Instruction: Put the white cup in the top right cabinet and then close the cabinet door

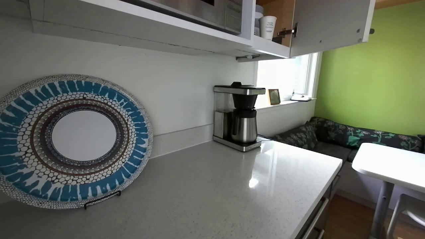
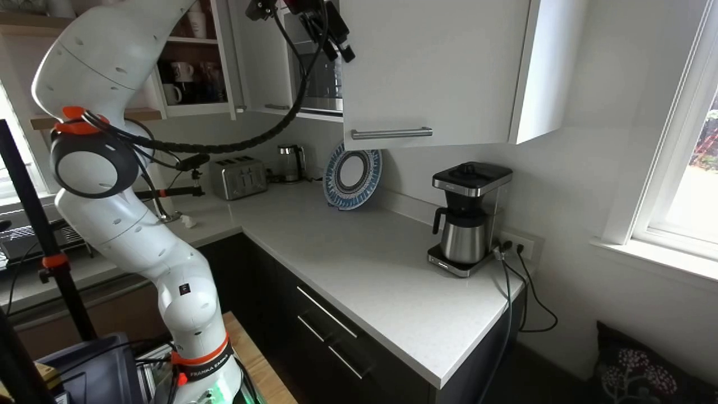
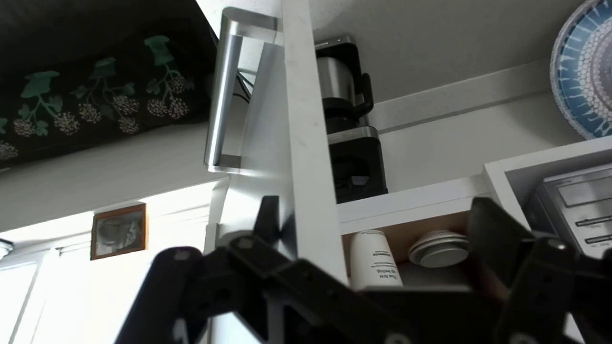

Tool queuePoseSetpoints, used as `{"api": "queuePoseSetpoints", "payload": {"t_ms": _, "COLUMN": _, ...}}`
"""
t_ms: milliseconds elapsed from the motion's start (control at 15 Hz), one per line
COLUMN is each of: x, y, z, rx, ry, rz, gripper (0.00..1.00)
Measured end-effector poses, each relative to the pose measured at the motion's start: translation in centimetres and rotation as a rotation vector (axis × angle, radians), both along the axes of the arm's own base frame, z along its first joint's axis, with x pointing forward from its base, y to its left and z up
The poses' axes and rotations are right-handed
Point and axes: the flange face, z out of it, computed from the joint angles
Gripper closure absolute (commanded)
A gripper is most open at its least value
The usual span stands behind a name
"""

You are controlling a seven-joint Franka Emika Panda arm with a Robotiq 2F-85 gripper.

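The white cup (image 1: 267, 27), with small dark print, stands upright inside the top right cabinet (image 1: 282, 15), near its front edge; it also shows in the wrist view (image 3: 375, 260). The cabinet door (image 1: 330, 26) stands open; its outer face shows in an exterior view (image 2: 437, 73) and its edge in the wrist view (image 3: 311, 134). My gripper (image 3: 377, 214) is open, with one finger beside the door's outer face and the other on the inner side. Whether a finger touches the door is unclear. The gripper (image 2: 340, 55) is at the door's free edge in an exterior view.
A metal handle (image 3: 222, 95) sticks out from the door. Stacked dishes (image 3: 440, 248) are in the cabinet beside the cup. A steel appliance (image 3: 583, 205) sits in the adjoining compartment. The coffee maker (image 2: 465, 224) and the decorative plate (image 2: 353, 177) stand on the counter below.
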Motion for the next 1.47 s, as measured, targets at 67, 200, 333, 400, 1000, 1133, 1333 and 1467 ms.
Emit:
{"api": "queuePoseSetpoints", "payload": {"t_ms": 67, "x": 0.6, "y": 1.0, "z": 0.1, "rx": 0.007, "ry": -0.014, "rz": 0.0, "gripper": 0.0}}
{"api": "queuePoseSetpoints", "payload": {"t_ms": 200, "x": 1.9, "y": 2.8, "z": 0.2, "rx": 0.011, "ry": -0.05, "rz": 0.001, "gripper": 0.0}}
{"api": "queuePoseSetpoints", "payload": {"t_ms": 333, "x": 3.4, "y": 4.5, "z": 0.1, "rx": 0.014, "ry": -0.084, "rz": 0.008, "gripper": 0.0}}
{"api": "queuePoseSetpoints", "payload": {"t_ms": 400, "x": 4.1, "y": 5.3, "z": -0.1, "rx": 0.016, "ry": -0.097, "rz": 0.013, "gripper": 0.0}}
{"api": "queuePoseSetpoints", "payload": {"t_ms": 1000, "x": 9.4, "y": 11.3, "z": -2.7, "rx": 0.071, "ry": -0.153, "rz": 0.093, "gripper": 0.0}}
{"api": "queuePoseSetpoints", "payload": {"t_ms": 1133, "x": 9.1, "y": 11.8, "z": -2.5, "rx": 0.067, "ry": -0.156, "rz": 0.102, "gripper": 0.0}}
{"api": "queuePoseSetpoints", "payload": {"t_ms": 1333, "x": 7.5, "y": 11.8, "z": -2.2, "rx": 0.055, "ry": -0.135, "rz": 0.113, "gripper": 0.0}}
{"api": "queuePoseSetpoints", "payload": {"t_ms": 1467, "x": 6.1, "y": 11.0, "z": -1.7, "rx": 0.02, "ry": -0.138, "rz": 0.126, "gripper": 0.0}}
